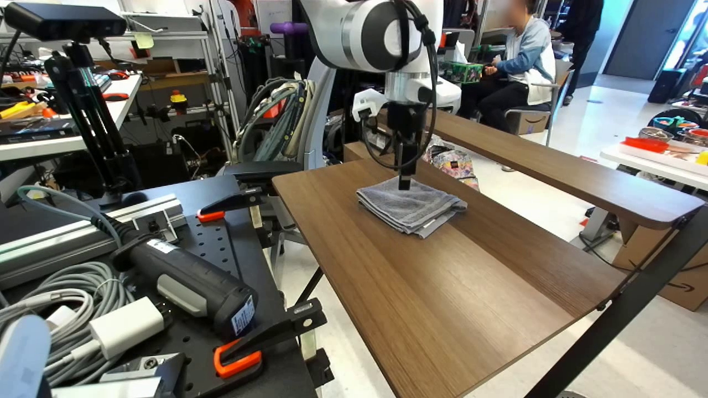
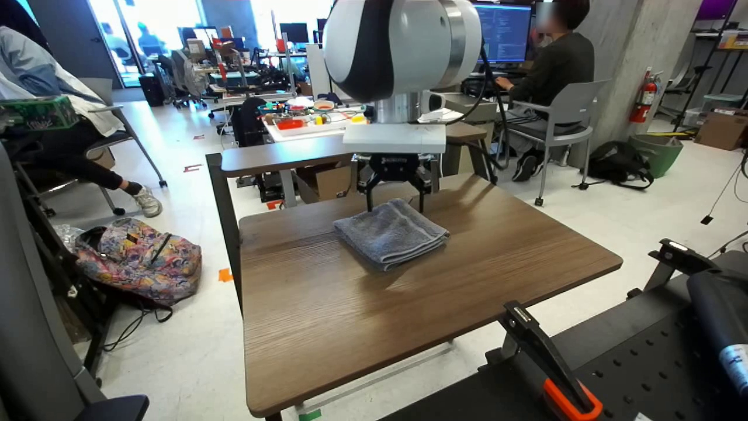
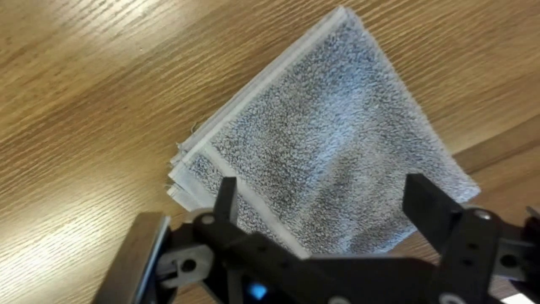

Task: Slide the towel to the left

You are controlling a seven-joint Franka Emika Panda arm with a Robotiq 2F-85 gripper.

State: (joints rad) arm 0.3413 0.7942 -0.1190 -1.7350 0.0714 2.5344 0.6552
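Note:
A folded grey towel [image 1: 412,207] lies flat on the brown wooden table [image 1: 470,287]. In an exterior view it lies near the middle of the table top [image 2: 391,234], and in the wrist view it fills the centre [image 3: 320,122]. My gripper [image 1: 405,185] points down over the towel. In an exterior view its two fingers stand apart at the towel's far corner [image 2: 395,204]. In the wrist view the open fingers [image 3: 321,181] straddle the towel's lower part with nothing between them raised or pinched. Whether the fingertips touch the cloth I cannot tell.
A raised wooden shelf [image 1: 553,166] runs along one side of the table, with a dark metal post [image 1: 614,315]. A black perforated bench [image 1: 210,243] with orange-tipped clamps [image 1: 238,359] stands beside the table. A grey chair [image 1: 318,121] is near the table edge.

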